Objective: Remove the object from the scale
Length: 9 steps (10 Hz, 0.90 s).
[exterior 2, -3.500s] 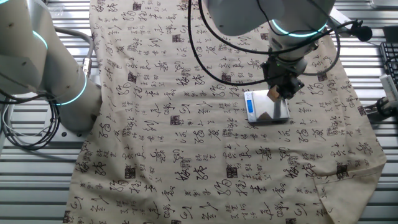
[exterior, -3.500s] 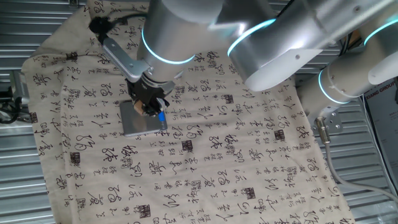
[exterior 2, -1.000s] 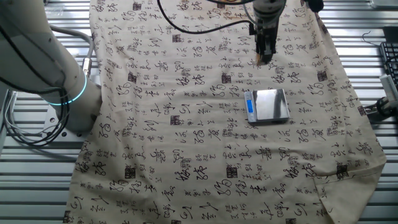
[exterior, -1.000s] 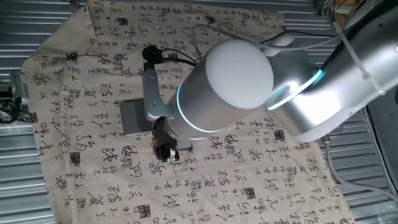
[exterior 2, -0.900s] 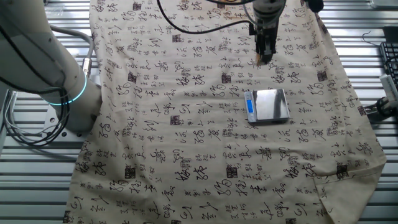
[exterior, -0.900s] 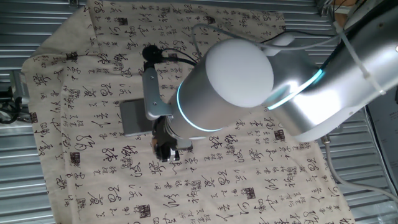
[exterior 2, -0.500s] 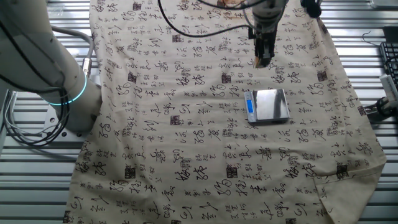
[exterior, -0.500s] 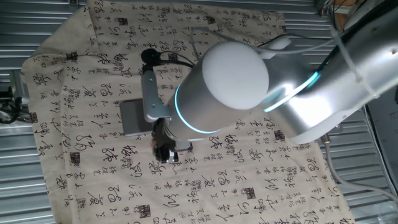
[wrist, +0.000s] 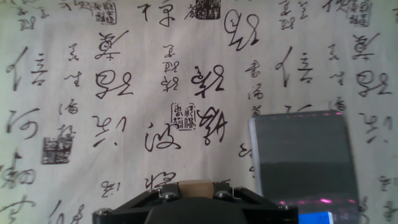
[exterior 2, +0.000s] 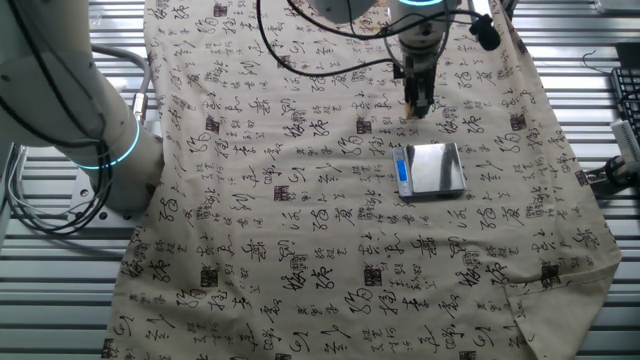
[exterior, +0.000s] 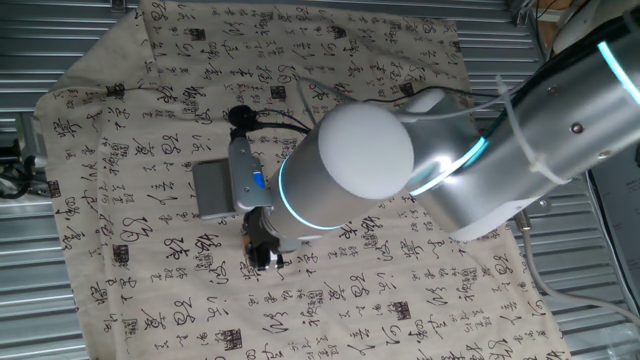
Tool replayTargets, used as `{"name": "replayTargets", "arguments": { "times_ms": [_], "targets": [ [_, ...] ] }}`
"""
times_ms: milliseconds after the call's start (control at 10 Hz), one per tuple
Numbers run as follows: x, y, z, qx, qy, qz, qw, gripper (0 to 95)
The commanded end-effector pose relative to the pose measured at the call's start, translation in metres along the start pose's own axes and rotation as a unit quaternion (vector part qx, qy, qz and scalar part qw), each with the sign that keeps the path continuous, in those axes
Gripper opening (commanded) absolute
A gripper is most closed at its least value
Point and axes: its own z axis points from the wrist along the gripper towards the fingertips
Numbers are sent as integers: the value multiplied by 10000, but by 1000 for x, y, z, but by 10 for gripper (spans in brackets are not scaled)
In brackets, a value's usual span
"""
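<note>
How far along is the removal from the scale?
Done: the scale has a bare top. In hand: the gripper holds the cube between its fingers, off beside the scale over the cloth. Left: setting the cube down and letting go.

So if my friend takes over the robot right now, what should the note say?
Pincer: shut on the small tan cube, held over the printed cloth, beside the scale, not above it.
Scale: its grey plate is bare, blue strip along one edge.
Done: cube lifted off the scale.
Left: lower the cube onto the cloth, open the pincer, pull back.
</note>
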Motion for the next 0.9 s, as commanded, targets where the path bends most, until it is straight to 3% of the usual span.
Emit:
{"name": "replayTargets", "arguments": {
  "times_ms": [100, 800, 900],
  "targets": [
    [0, -1, -2, 14, -9, -5, 10000, 0],
    [0, -1, -2, -8, -28, -93, 10000, 0],
    [0, -1, -2, -6, -27, -157, 9999, 190]
  ]
}}
